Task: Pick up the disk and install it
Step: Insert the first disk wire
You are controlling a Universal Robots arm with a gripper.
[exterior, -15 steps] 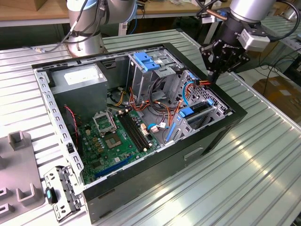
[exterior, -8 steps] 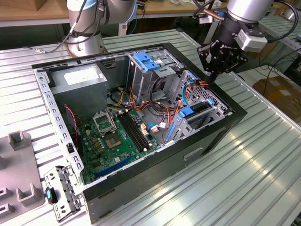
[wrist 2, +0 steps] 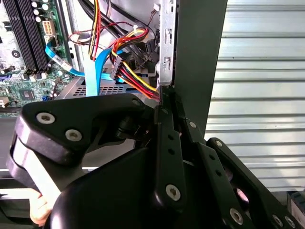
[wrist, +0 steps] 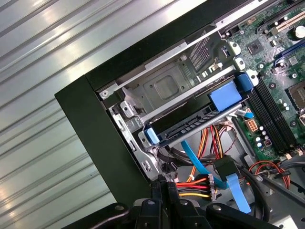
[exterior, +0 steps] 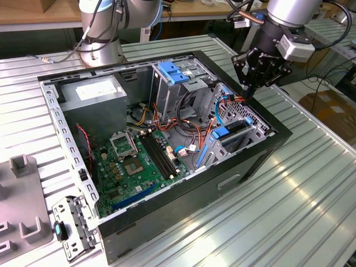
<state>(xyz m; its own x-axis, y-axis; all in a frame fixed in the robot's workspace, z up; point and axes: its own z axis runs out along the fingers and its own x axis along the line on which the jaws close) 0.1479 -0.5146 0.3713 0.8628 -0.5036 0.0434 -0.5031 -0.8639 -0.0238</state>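
**Item: gripper.** The black two-finger gripper [exterior: 248, 92] is hovering over the corner of the open black computer case [exterior: 167, 225], just above the bundle of red, yellow and black power cables [wrist: 190, 188]. In both wrist views the fingers are pressing together with something thin between them.

**Item: disk.** The flat rectangular metal disk with blue plastic side rails [wrist: 190, 125] is sitting in the metal bay at the case corner, apart from the gripper. In the exterior view it [exterior: 236, 129] is lying near the case's right wall.

**Orientation.** The long axis is running from the outer case wall toward the green circuit board [exterior: 139, 167]. The broad blue tab [wrist: 223, 95] is pointing at the board, and the small blue clip [wrist: 150, 135] is facing the wall.

**Step, as judged.** Installation is looking at or near its end. Anything left is calling for a straight push along the rails until the tabs latch, keeping clear of the cables.
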